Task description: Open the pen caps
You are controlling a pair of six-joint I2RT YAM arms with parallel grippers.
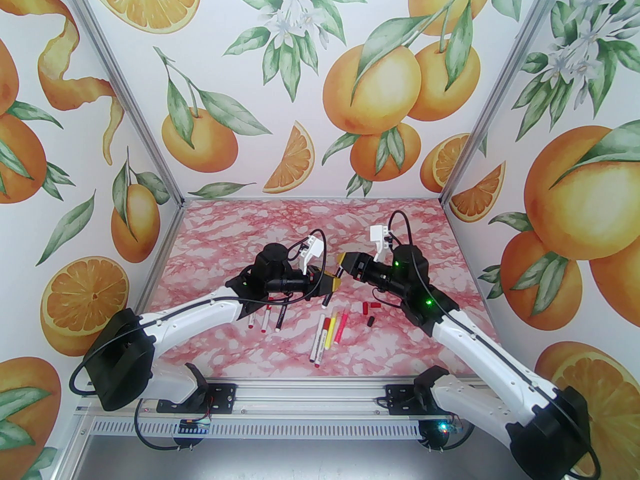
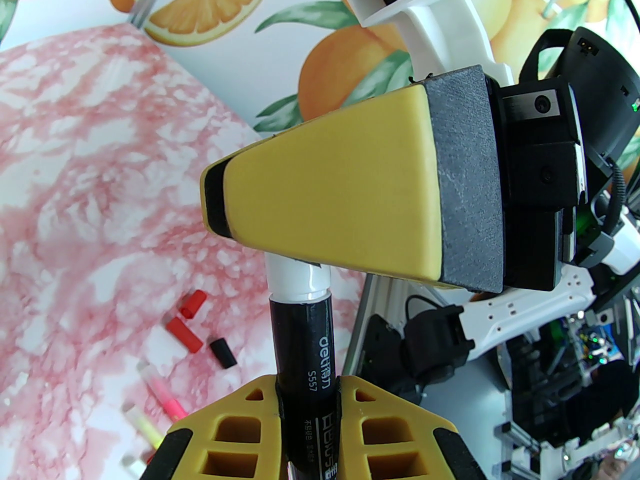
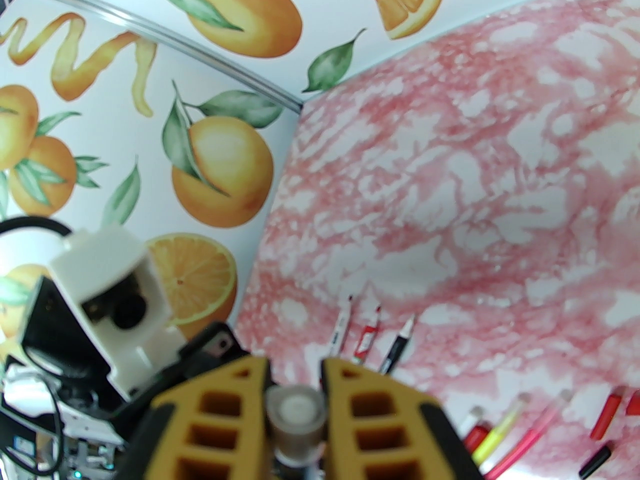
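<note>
Left wrist: left claw (image 2: 308, 393) clamped on black pen (image 2: 305, 338), right claw (image 2: 250, 208) on its white cap (image 2: 297, 280).

- Top view: bright and even, the light diffuse and from overhead; the arms cast only pale, soft-edged shadows on the desk (image 1: 300, 223); no hard glare anywhere
- The wide lens tilts the aluminium frame posts (image 1: 120, 93) outward toward the corners
- Left wrist view: the black pen (image 2: 305, 358) and its print are crisp; a thin white glint runs down its glossy neck; the highlighters (image 2: 165, 403) at lower left smear out of focus
- Right wrist view: softer overall; the pen cap (image 3: 295, 413) in the right claw (image 3: 295, 373) sits too close and blurs; the wall rail (image 3: 150, 33) bows; the desk's marbling looks hazy
</note>
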